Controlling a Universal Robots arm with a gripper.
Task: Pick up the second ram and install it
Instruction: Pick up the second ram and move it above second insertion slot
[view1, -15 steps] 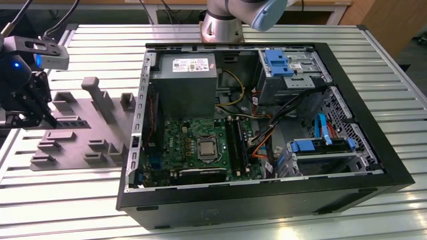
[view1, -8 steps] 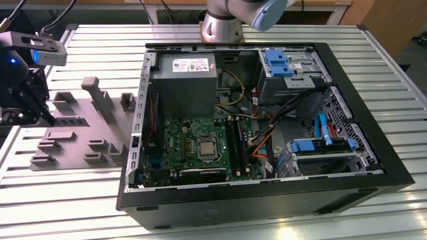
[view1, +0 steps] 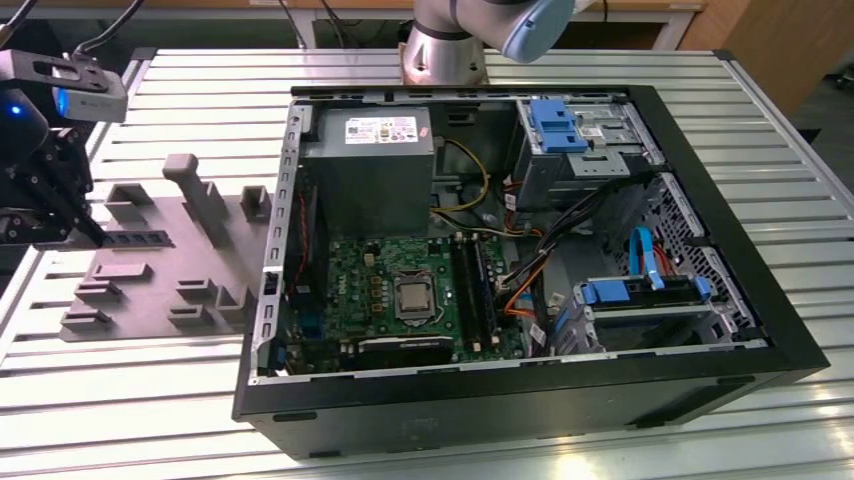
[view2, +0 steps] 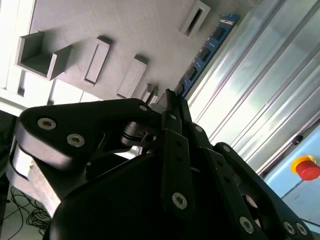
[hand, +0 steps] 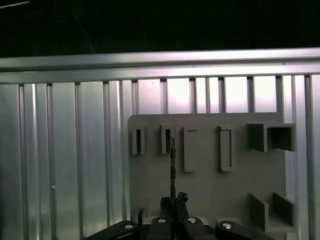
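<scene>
The second ram (view1: 136, 239) is a thin dark stick sticking out from my fingertips toward the exterior view's right, over the grey fixture (view1: 147, 290). My gripper (view1: 91, 236) is at the exterior view's far left, shut on one end of the stick. In the second wrist view the ram (view2: 207, 47) shows its chips and blue edge beyond the gripper (view2: 170, 95). The first wrist view shows the ram (hand: 172, 155) edge-on, running out from the gripper (hand: 173, 200) across the fixture (hand: 210, 190). I cannot tell whether the stick touches the fixture.
An open black computer case (view1: 534, 400) lies on the slatted metal table (view1: 174, 400) to the exterior view's right of the fixture. Inside are the green motherboard (view1: 387, 290), its long black memory slots (view1: 470, 285), a grey power supply (view1: 371, 170) and loose cables (view1: 587, 220).
</scene>
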